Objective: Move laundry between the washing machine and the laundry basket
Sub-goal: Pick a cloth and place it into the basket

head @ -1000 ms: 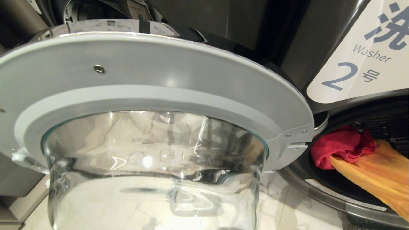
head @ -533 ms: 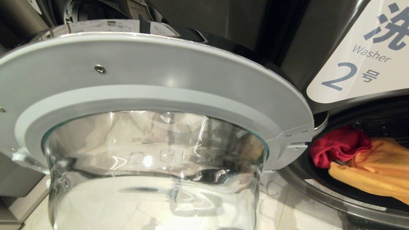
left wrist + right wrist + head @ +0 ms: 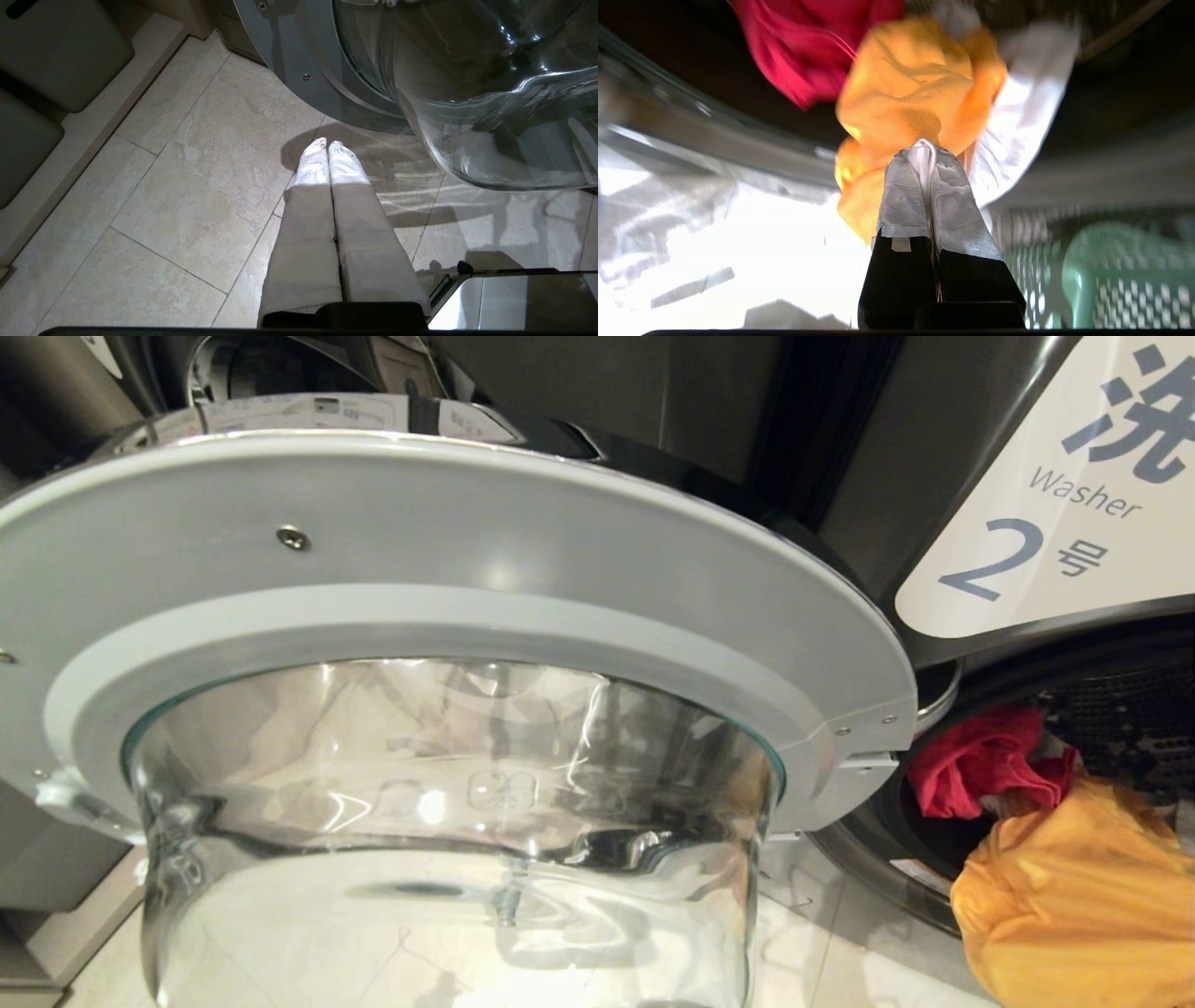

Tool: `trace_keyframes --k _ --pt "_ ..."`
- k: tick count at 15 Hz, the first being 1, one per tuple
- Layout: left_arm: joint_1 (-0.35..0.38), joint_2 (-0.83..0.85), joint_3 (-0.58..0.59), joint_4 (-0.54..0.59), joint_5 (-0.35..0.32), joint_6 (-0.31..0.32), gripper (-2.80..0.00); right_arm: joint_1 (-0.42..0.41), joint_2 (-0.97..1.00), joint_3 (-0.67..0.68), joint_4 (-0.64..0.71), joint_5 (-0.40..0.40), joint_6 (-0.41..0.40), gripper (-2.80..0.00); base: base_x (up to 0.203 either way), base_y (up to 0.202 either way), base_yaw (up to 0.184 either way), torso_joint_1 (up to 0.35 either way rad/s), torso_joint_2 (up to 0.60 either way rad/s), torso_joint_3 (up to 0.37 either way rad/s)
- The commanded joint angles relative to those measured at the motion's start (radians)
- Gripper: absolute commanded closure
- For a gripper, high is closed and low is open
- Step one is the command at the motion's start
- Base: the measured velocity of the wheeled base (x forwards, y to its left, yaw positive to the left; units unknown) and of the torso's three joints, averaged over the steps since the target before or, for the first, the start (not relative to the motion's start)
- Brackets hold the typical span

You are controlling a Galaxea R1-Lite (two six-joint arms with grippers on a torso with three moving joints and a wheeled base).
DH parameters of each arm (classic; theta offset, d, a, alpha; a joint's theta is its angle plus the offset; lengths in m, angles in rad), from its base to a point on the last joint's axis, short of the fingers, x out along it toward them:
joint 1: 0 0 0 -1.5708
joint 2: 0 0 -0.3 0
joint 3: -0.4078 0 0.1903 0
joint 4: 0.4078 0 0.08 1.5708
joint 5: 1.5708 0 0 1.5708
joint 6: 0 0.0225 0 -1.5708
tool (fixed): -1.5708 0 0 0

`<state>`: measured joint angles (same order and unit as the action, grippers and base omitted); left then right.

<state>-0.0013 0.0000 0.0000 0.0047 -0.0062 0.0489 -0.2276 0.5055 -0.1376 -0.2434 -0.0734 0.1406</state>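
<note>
You are gripping the orange garment with a white cloth in the right gripper, jaws clamped, at the washing machine mouth at lower right. The green laundry basket is sitting just beside that gripper; the left gripper is hanging closed and empty.

The soft orange cloth garment, which lay draped across the dark drum opening, has been drawn out over the rim and now hangs bunched in front of it, pinched with a strip of white cloth between the right gripper's fingers. Beyond the fingers, the crumpled red-pink garment still lies in the drum.
</note>
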Motion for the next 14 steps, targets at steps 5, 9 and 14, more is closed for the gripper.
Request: trace_keyframes --k 5,9,14 --pt "0.001 0.0 0.002 0.0 0.0 0.0 0.0 -0.071 0.323 0.027 -0.127 0.002 0.046 0.0 0.0 0.0 0.0 0.0 0.0 0.0" --pt "0.0 0.0 0.002 0.0 0.0 0.0 0.0 -0.073 0.755 -0.118 -0.367 -0.008 0.088 0.0 0.0 0.0 0.0 0.0 0.0 0.0" --pt "0.0 0.0 0.002 0.0 0.0 0.0 0.0 -0.027 1.158 -0.455 -0.554 -0.015 0.103 0.0 0.0 0.0 0.0 0.0 0.0 0.0"
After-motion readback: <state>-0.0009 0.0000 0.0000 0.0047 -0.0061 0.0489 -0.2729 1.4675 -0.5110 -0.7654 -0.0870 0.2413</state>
